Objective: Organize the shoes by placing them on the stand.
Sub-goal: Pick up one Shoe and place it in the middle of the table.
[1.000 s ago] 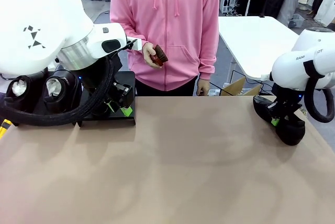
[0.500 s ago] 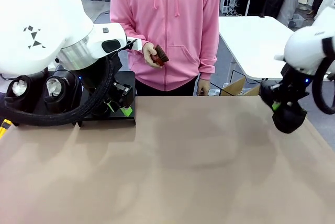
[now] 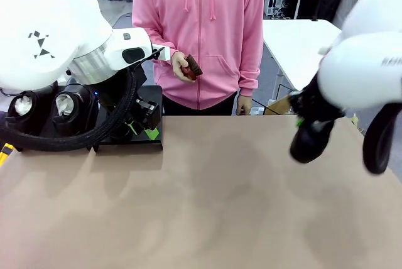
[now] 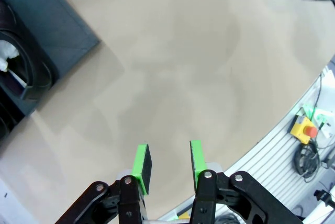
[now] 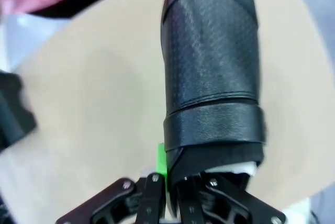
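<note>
Above the table's (image 3: 207,206) right edge, the right gripper (image 5: 170,174) was clamped on the rim of a black shoe (image 3: 311,138), carried clear of the surface. Two more shoes (image 3: 41,107) sat on the stand (image 3: 129,141) at the far left corner, where the left gripper (image 4: 167,162) hung partly spread and empty.

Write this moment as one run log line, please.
right gripper: shut on shoe, lifted | left gripper: open, empty | stand: two shoes
</note>
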Robot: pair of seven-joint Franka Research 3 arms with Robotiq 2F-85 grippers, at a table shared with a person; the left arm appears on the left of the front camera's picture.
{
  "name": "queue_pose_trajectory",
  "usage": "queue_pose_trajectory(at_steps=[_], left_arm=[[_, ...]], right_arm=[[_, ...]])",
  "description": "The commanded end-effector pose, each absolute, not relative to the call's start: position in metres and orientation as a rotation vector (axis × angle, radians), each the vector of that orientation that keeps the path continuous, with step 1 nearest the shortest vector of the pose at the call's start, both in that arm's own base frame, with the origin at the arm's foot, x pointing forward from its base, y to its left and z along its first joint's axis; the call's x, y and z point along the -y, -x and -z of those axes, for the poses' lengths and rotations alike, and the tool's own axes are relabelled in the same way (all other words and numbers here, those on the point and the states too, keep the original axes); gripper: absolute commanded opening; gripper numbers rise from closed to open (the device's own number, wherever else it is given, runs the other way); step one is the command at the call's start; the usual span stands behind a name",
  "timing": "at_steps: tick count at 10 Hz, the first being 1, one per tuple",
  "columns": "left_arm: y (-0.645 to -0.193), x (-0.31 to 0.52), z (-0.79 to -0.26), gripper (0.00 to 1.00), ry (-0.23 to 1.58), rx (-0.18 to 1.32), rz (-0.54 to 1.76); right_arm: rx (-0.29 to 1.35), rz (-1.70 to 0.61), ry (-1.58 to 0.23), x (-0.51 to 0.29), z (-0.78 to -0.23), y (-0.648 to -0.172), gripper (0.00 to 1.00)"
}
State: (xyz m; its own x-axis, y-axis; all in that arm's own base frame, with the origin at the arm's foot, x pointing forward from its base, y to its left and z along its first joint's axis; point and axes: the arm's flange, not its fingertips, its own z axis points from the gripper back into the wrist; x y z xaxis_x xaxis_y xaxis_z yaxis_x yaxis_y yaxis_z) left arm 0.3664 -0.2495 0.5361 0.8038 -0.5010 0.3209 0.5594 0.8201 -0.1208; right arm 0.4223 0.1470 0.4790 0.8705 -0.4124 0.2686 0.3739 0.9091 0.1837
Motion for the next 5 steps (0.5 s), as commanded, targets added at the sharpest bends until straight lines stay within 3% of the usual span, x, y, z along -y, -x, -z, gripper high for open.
queue_pose_trajectory(at_steps=[1,5], left_arm=[[-0.364,0.248,-0.535,0.43,0.23,0.286,0.559],[-0.364,0.248,-0.535,0.43,0.23,0.286,0.559]], right_arm=[[0.3,0.357,-0.083,-0.196,-0.454,-0.408,0.0],[0.15,0.141,-0.057,-0.25,-0.416,-0.366,0.0]])
